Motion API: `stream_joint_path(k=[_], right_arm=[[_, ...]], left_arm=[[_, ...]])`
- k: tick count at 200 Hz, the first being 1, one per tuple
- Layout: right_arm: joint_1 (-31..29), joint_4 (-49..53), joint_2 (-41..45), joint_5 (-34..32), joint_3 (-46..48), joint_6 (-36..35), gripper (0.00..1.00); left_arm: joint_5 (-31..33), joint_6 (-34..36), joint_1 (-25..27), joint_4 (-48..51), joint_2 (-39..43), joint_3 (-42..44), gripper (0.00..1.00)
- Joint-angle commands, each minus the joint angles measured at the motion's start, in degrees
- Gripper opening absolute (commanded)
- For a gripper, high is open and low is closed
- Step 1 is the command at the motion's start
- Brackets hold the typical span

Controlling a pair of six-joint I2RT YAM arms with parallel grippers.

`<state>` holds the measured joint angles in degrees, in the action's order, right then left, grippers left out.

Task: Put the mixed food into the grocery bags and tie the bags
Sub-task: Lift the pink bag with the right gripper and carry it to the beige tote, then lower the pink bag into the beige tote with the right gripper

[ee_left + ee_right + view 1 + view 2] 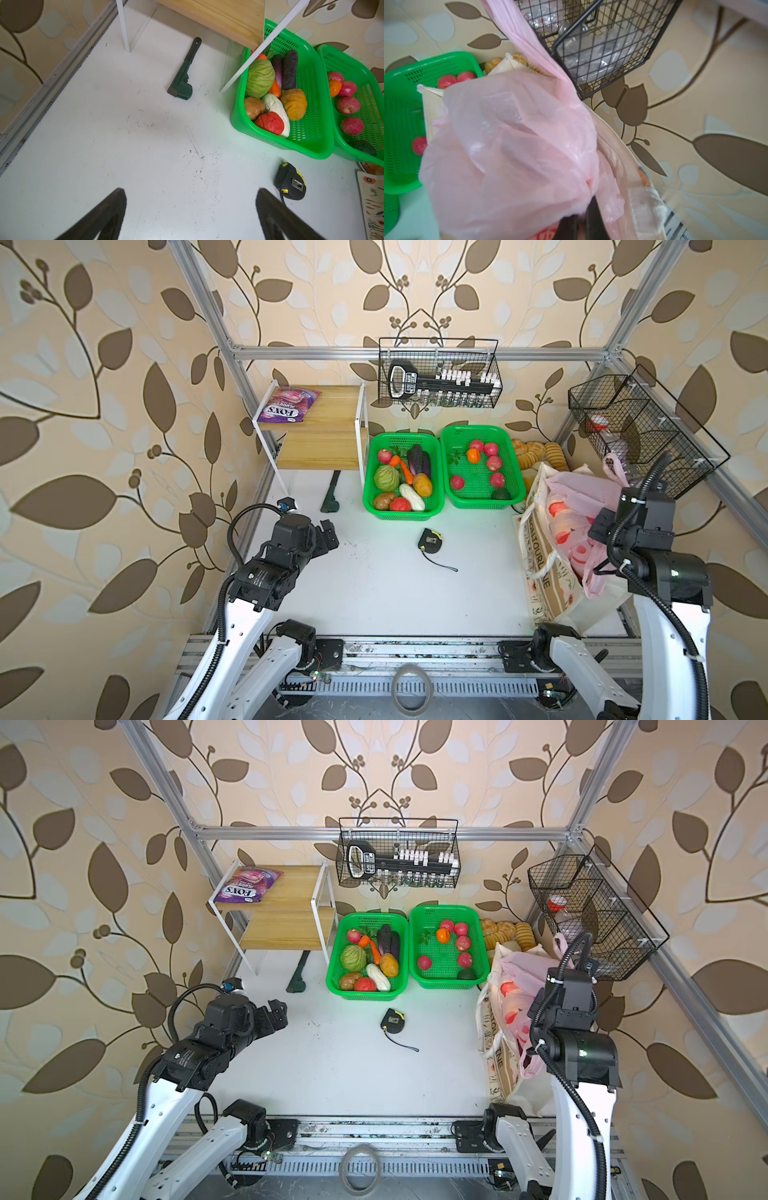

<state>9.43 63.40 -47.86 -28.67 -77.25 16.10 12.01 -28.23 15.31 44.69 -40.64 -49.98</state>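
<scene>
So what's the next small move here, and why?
Probably open the right gripper to let go of the pink bag. The right gripper is shut on that bag's bunched plastic, inside the canvas tote, while the left hangs open over bare table, holding nothing.

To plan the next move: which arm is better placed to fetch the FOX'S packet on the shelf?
Probably the left: the left gripper is open, empty and nearer the FOX'S packet; the right gripper is shut on the pink bag.
</scene>
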Motion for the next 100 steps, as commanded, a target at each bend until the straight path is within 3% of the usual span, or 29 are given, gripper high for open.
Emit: stream_joint_path(k=[1, 20, 50, 76, 84, 100], right_arm=[[0.91, -0.34, 1.36, -2.81, -2.45, 0.16, 0.00], [1.20, 2.43, 0.64, -2.07, -0.23, 0.05, 0.00], [2.01, 0.89, 0.05, 2.58, 10.60, 0.69, 0.04], [2.17, -2.77, -1.80, 3.90, 10.62, -0.98, 0.06], [2.17, -4.06, -2.05, 4.78, 10.74, -2.15, 0.11], [2.17, -4.82, -2.39, 5.40, 9.91, -4.05, 0.33]], left_arm=[[0.65, 1.48, -0.19, -1.79, -0.31, -0.56, 0.99], [0.38, 1.55, -0.19, -1.97, -0.14, -0.26, 0.99], [0.63, 2.03, -0.15, -1.96, 0.21, 0.14, 0.99], [0.44, 2.21, -0.19, -3.33, -0.03, 0.64, 0.99], [-0.41, 2.11, -0.19, -4.21, -0.46, 0.84, 0.99], [-1.47, 1.68, -0.19, -5.12, -1.71, 0.46, 0.99]])
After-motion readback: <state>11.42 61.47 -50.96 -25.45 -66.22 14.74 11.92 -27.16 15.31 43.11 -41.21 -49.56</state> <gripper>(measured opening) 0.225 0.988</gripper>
